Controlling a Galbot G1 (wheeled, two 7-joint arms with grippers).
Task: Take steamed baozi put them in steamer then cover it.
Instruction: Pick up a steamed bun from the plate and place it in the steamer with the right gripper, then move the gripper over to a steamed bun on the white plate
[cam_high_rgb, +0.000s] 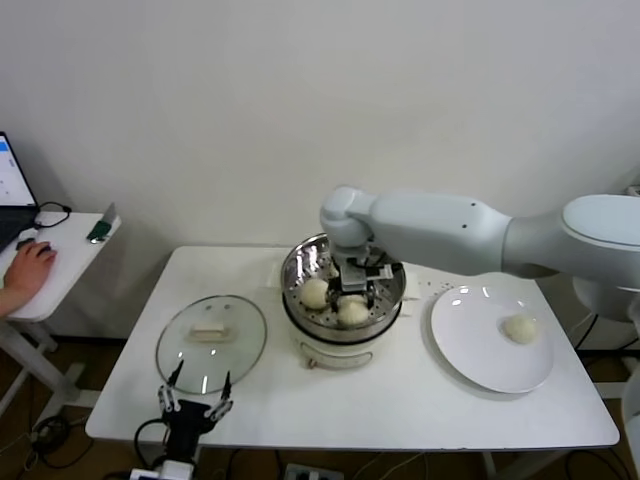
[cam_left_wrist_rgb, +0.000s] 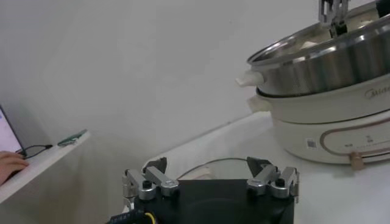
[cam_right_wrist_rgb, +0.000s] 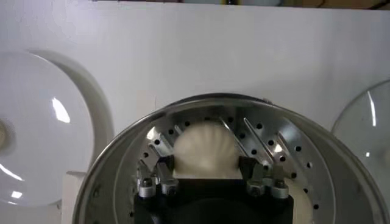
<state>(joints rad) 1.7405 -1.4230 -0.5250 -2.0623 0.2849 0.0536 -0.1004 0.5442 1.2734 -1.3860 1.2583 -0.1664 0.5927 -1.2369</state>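
Soft dough, dents easily: your right gripper (cam_right_wrist_rgb: 207, 176) brackets a baozi (cam_right_wrist_rgb: 206, 149) in the steamer (cam_high_rgb: 297, 262), grip unclear; left gripper (cam_high_rgb: 197, 397) spread, idle near the cover (cam_high_rgb: 212, 344)

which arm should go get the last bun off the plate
Right. The right gripper is in the steamer, beside the white plate holding the last baozi. The left gripper waits near the lid, across the table.
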